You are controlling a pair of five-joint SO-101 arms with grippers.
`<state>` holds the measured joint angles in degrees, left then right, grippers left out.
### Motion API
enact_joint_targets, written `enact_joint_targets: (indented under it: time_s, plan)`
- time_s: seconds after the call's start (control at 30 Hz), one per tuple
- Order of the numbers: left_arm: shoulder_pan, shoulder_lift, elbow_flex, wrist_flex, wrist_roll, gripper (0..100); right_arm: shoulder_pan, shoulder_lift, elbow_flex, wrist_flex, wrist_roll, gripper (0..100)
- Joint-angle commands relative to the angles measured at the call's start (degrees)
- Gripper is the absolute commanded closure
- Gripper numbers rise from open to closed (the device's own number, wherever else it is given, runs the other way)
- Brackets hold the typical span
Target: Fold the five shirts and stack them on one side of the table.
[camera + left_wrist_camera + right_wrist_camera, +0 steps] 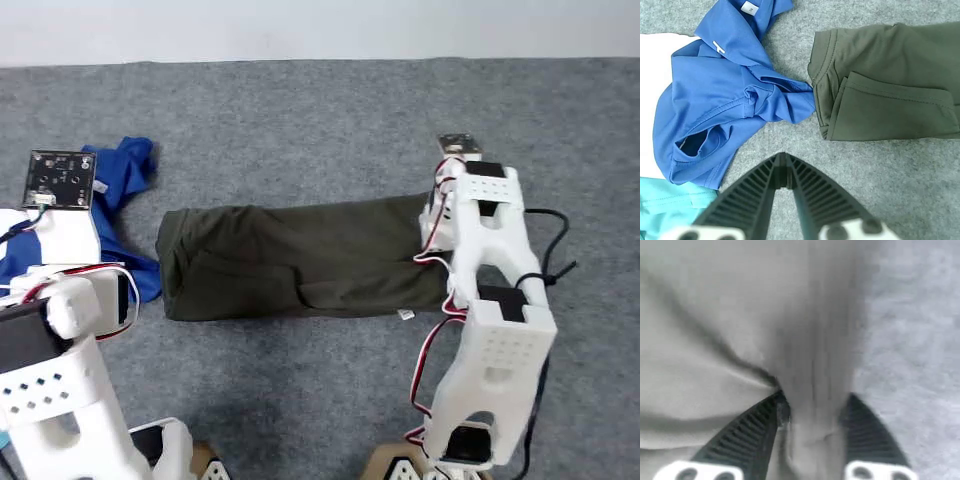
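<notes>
The right tool is closing on a bunched fold at one end of the dark green shirt, which lies folded long across the middle of the grey felt counter. The left tool hangs clenched and empty beside the crumpled blue shirt near the left edge. A pale wall runs behind the far edge.

High camera looks down on the table; both wrist cameras, nearer, share its olive shirt.
</notes>
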<state>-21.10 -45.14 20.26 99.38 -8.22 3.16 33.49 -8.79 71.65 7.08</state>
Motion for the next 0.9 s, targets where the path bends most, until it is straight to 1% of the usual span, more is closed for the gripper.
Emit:
enact_joint_targets:
  time_s: [0.0,0.2,0.47,0.67,0.87]
  plan:
    - [-0.5,-1.1,-0.4,-0.4,0.4,100,0.0,0.4,-2.5,-0.2,-0.3,98.7]
    - [-0.5,-1.1,-0.4,-1.1,0.4,100,0.0,-0.3,-3.0,1.4,-0.2,98.8]
    - [-0.5,-1.1,-0.4,-1.0,0.4,100,-0.1,-8.0,-3.3,5.8,-0.2,98.8]
    - [-0.5,-1.1,-0.4,-1.0,0.4,100,-3.7,-14.8,-3.3,8.8,-0.1,98.8]
    - [-0.5,-1.1,-0.4,-0.7,0.4,100,-9.0,-16.7,-3.3,9.0,-0.1,98.8]
